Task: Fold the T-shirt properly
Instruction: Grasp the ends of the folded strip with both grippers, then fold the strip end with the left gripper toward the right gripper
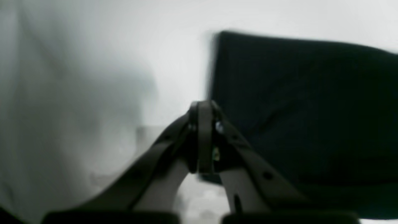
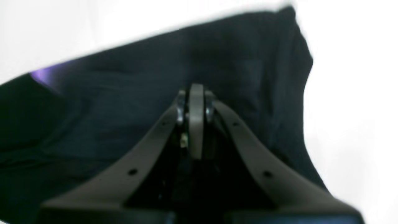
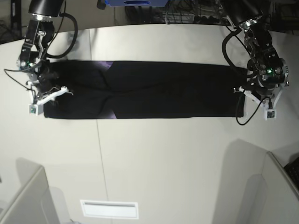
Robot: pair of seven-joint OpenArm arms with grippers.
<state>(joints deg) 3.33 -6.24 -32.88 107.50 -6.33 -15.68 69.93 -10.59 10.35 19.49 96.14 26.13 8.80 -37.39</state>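
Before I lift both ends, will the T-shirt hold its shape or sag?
The T-shirt will probably sag in the middle: it is thin cloth lying flat in a long band on the table. Its creases near the left pincer suggest it bunches easily. It looks light.

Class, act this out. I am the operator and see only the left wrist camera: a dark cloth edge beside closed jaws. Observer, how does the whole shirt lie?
Observer: The large black cloth T-shirt lies flat as one long band across the pale table.
Operator: Where is the other arm?
Observer: The right gripper is over the band's opposite end, shut.
Operator: Any print showing?
Observer: Only a purple sliver at the cloth's edge, near that end.
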